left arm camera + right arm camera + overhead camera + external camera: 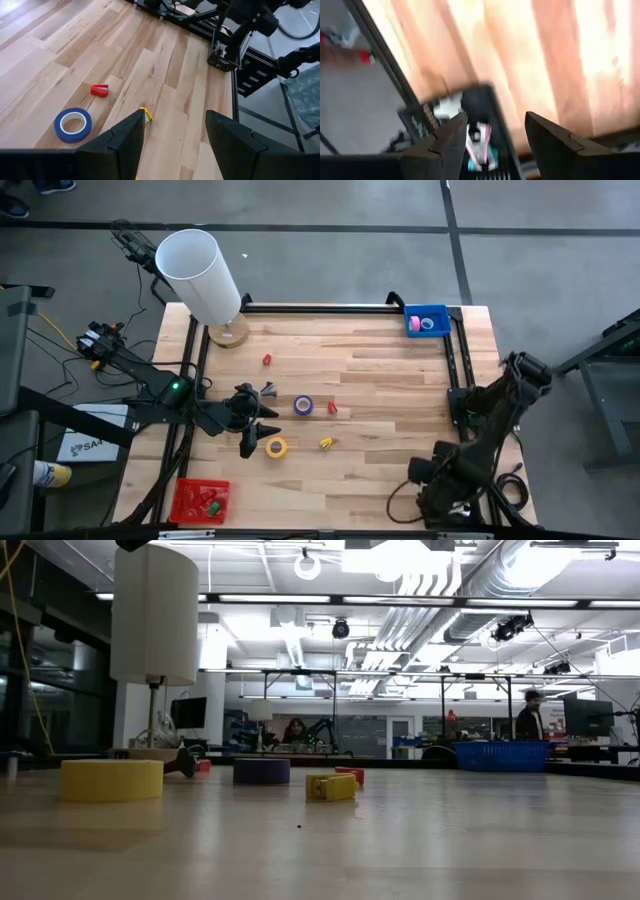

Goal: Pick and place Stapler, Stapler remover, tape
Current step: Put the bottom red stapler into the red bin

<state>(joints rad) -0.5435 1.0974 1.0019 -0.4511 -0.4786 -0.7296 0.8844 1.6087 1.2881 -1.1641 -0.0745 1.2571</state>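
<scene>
On the wooden table lie a blue-purple tape roll point(303, 406) point(73, 124), a yellow tape roll point(276, 447) point(111, 780), a small yellow stapler-like piece point(326, 443) point(145, 114) and two small red pieces point(332, 408) point(267, 360). My left gripper point(262, 420) point(175, 135) hovers open over the table's left half, pointing at the yellow piece. At the near right corner my right gripper point(440, 480) point(495, 135) points down, open, above a black wire basket point(470, 127) that holds blurred white and pink items.
A blue basket point(427, 320) with a pink tape roll point(415, 326) sits at the far right corner. A red basket point(200, 500) stands at the near left corner, and a white lamp point(200, 275) at the far left. People show in the room beyond.
</scene>
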